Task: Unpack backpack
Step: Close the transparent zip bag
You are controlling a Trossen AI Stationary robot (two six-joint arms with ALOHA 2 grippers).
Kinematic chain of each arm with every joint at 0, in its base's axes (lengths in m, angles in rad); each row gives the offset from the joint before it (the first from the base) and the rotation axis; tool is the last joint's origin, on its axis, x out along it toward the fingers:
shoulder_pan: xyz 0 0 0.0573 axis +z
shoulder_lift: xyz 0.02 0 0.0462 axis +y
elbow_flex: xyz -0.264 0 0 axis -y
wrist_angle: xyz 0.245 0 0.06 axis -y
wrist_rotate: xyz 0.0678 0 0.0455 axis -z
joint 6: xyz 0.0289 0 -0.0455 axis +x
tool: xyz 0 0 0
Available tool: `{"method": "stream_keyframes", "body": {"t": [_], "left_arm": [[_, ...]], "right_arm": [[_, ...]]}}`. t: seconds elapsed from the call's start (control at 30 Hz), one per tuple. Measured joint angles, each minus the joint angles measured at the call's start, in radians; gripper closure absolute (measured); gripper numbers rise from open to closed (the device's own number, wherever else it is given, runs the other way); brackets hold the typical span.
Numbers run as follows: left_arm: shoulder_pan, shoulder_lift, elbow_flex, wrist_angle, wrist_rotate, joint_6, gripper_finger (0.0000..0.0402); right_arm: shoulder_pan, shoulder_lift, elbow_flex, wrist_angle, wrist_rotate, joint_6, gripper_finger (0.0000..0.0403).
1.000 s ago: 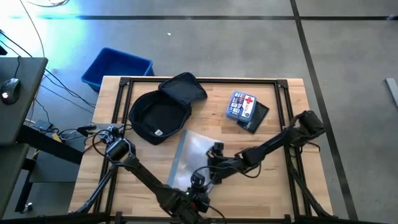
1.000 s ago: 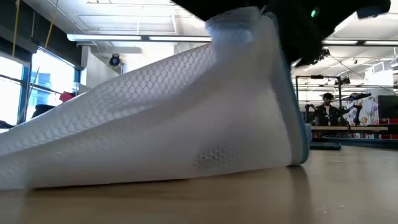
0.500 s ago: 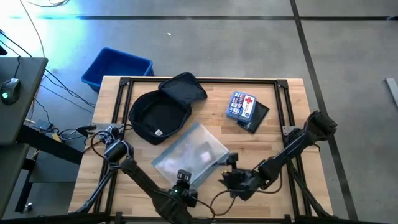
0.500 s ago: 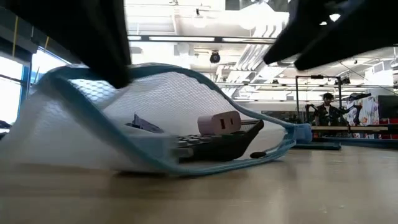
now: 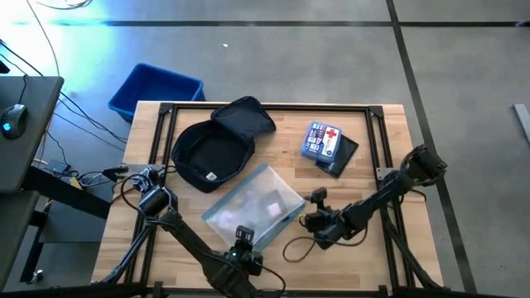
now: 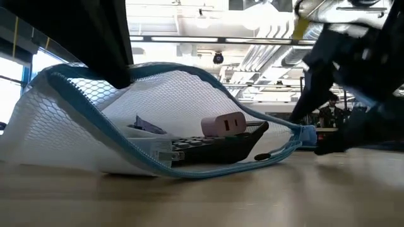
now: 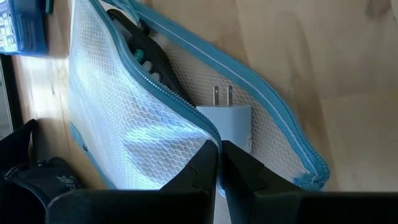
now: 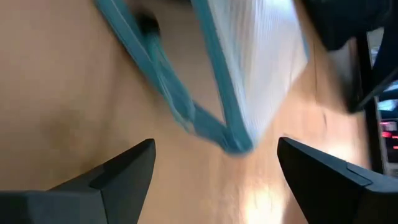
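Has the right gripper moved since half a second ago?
Yes. The right gripper has gone right across the table toward the first-aid kit.

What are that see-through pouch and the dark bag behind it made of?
The pouch looks like white mesh fabric: a honeycomb weave shows, contents visible through it, edged by a light blue zip; the left gripper pinches it. The backpack appears to be soft, matte navy cloth, judging by its slumped, rounded shape.

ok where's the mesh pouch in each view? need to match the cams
High: mesh pouch, centre front of table, below the backpack.
Low: fills left and centre, mouth open.
Left wrist: centre, pinched by left gripper.
Right wrist: top, corner between open right gripper.
Landmark: teal zip edge.
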Motion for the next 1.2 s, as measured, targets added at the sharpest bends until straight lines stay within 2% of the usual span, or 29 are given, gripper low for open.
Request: {"method": "stream_keyframes", "body": {"t": [0.17,0.33,0.43,0.53,0.6,0.7,0.77,0.8,0.93,1.07,1.2], "left_arm": [[0.003,0.0,0.0,0.0,-0.002,0.0,0.0402],[0.009,0.0,0.0,0.002,-0.003,-0.001,0.0402],[0.012,0.0,0.0,0.002,-0.005,-0.001,0.0402],[0.016,0.0,0.0,-0.005,-0.008,-0.004,0.0402],[0.016,0.0,0.0,-0.028,-0.024,-0.018,0.0402],[0.015,0.0,0.0,-0.103,-0.078,-0.096,0.0402],[0.015,0.0,0.0,-0.174,-0.119,-0.175,0.0402],[0.015,0.0,0.0,-0.214,-0.14,-0.22,0.0402],[0.013,0.0,-0.002,-0.311,-0.205,-0.393,0.0402],[0.015,-0.031,0.012,-0.294,-0.219,-0.395,0.0402],[0.023,-0.077,0.034,-0.304,-0.184,-0.381,0.0402]], "right_arm": [[-0.054,-0.001,-0.05,0.073,0.025,-0.129,0.0093],[-0.093,0.002,-0.062,0.217,-0.001,-0.335,0.0132],[-0.118,0.02,-0.062,0.291,-0.059,-0.367,0.0157],[-0.128,0.052,-0.055,0.303,-0.068,-0.366,0.0189],[-0.126,0.06,-0.053,0.298,-0.079,-0.342,0.0227],[-0.096,0.053,-0.047,0.279,-0.118,-0.246,0.0308],[-0.063,0.047,-0.021,0.207,-0.156,-0.176,0.0368],[-0.048,0.04,0.004,0.154,-0.186,-0.149,0.0385],[-0.005,0.022,0.139,-0.078,-0.279,-0.008,0.039],[-0.003,-0.005,0.28,-0.249,-0.385,0.1,0.04],[0.001,-0.035,0.358,-0.301,-0.456,0.138,0.0401]]}}
